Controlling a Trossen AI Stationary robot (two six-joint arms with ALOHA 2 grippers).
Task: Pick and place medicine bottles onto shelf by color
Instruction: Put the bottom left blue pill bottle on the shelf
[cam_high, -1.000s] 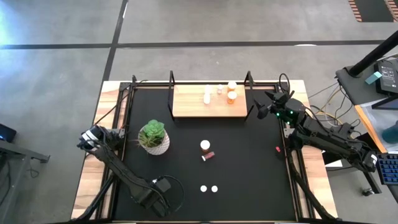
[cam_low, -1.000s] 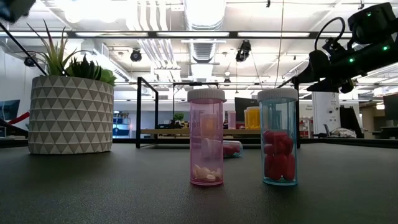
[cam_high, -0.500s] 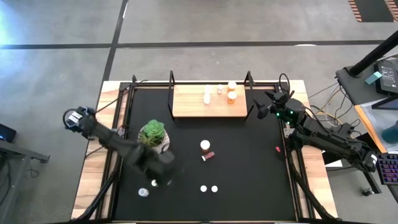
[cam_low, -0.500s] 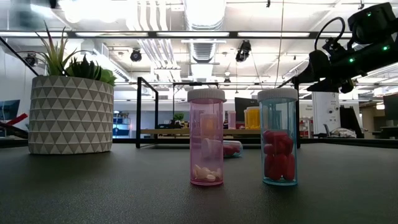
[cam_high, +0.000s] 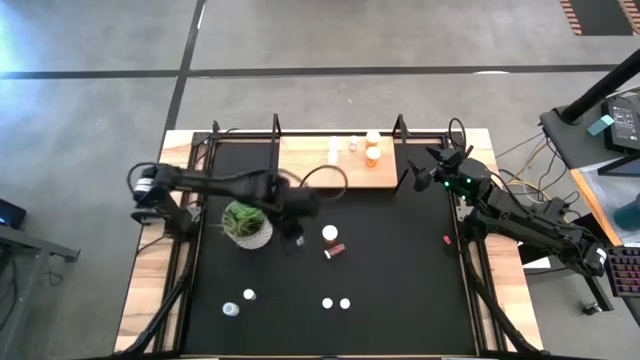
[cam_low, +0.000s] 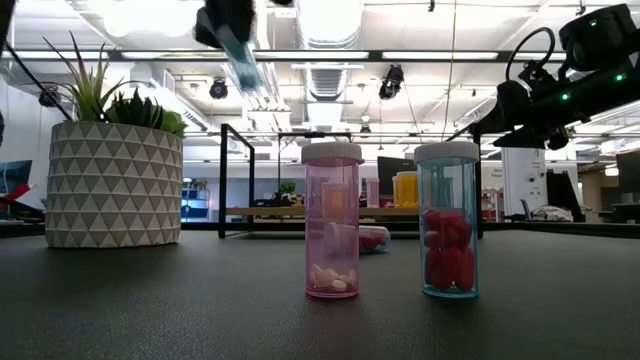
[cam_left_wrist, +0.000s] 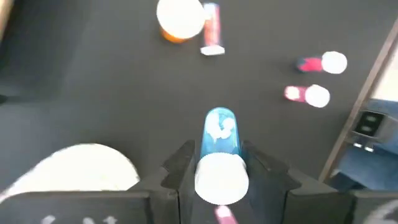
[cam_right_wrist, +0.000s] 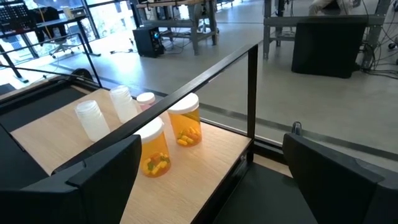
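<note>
My left gripper (cam_high: 297, 226) hangs over the table's middle, just right of the potted plant (cam_high: 247, 219), shut on a blue white-capped bottle (cam_left_wrist: 219, 140). It also shows at the top of the low view (cam_low: 238, 40). An orange bottle (cam_high: 330, 233) stands beside a red bottle (cam_high: 335, 250) lying on its side. A pink bottle (cam_low: 332, 220) and a teal bottle (cam_low: 448, 220) stand near the front, and two more (cam_high: 239, 302) stand front left. The wood shelf (cam_high: 300, 170) bears clear (cam_high: 333, 155) and orange bottles (cam_high: 372, 154). My right gripper (cam_high: 418, 178) is open by the shelf's right end. My left gripper pinches the blue bottle between its two fingers (cam_left_wrist: 184, 165) at the cap end (cam_left_wrist: 220, 167). The body sticks out forward past the fingertips. The fingers slant down from above. The bottle is lifted clear and hangs tilted below the gripper (cam_low: 245, 65).
The plant in its white pot (cam_low: 113, 180) stands at the table's left middle, close to my left arm. Black upright frames (cam_high: 275, 130) stand at the shelf's two ends. A small red thing (cam_high: 448, 240) lies at the table's right edge.
My left gripper has swung from the table's near-left part up and toward the far right, past the plant, to the table's middle, with the blue bottle. It has come into the top of the low view. The two front-left bottles now show where the arm was.
</note>
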